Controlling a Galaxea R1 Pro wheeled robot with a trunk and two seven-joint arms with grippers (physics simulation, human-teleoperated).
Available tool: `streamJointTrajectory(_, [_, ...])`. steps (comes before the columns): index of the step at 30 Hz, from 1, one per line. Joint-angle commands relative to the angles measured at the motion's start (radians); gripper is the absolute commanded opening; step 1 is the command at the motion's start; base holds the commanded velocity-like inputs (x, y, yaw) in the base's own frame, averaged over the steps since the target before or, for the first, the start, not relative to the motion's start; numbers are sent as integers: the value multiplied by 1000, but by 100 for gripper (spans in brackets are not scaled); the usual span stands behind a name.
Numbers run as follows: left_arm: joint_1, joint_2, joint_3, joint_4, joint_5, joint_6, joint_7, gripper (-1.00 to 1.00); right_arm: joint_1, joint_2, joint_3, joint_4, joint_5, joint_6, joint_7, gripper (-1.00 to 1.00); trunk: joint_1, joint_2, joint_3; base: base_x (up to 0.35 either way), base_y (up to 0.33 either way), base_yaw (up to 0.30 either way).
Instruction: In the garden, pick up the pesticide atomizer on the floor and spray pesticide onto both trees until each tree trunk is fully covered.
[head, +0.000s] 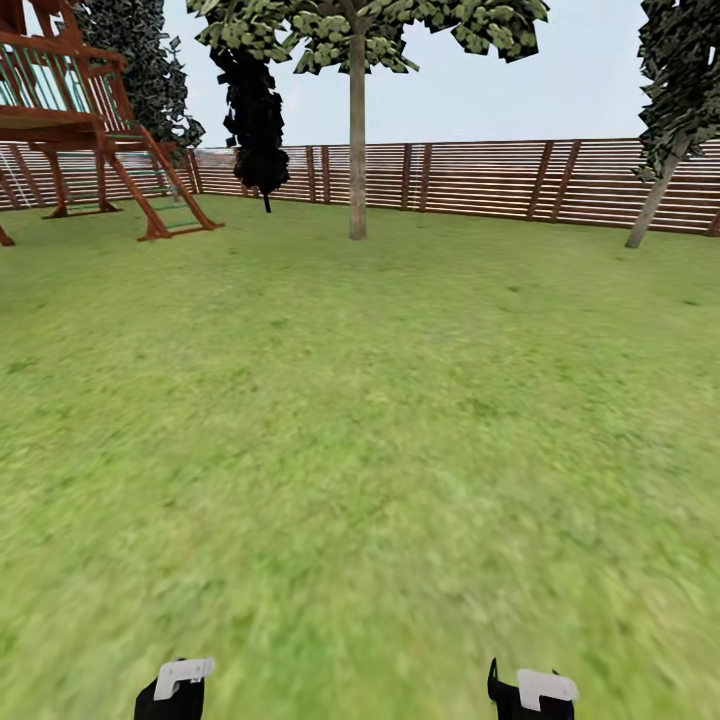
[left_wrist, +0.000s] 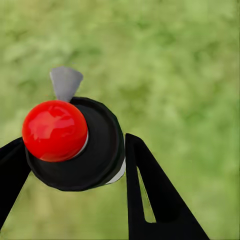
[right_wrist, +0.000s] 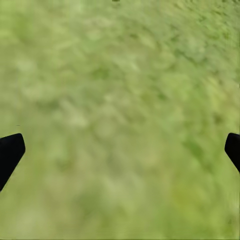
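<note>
The atomizer (left_wrist: 75, 142) sits between the black fingers (left_wrist: 150, 190) of the left gripper (left_wrist: 70, 165), which are closed on its black round body; it has a red glossy ball on top and a grey nozzle that points away over the blurred grass. The right gripper (right_wrist: 120, 145) is open; its two finger tips stand wide apart with only lawn (right_wrist: 120, 100) between them.

In the head view both grippers show at the bottom edge, the left gripper (head: 175, 690) and the right gripper (head: 530, 692), well apart. Far ahead one tree (head: 357, 40) stands on the lawn (head: 360, 420), its trunk (head: 357, 150) straight and bare, near the brown slat fence (head: 480, 178). A black columnar tree (head: 255, 120) is just left of it; a leaning tree (head: 670, 120) stands at the right. A red-brown play frame (head: 90, 120) with a ladder is at the far left.
</note>
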Motion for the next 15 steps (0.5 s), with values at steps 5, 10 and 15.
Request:
streamJointTrajectory(5, [0,0,0,0,0,1,0,-100,0,0,0,0,0,0,0,100,0,0,0,340,0,0])
streamJointTrajectory(10, [0,1,0,0,0,0,0,-100,0,0,0,0,0,0,0,100,0,0,0,340,0,0])
streamJointTrajectory(15, [0,0,0,0,0,0,0,-100,0,0,0,0,0,0,0,100,0,0,0,340,0,0])
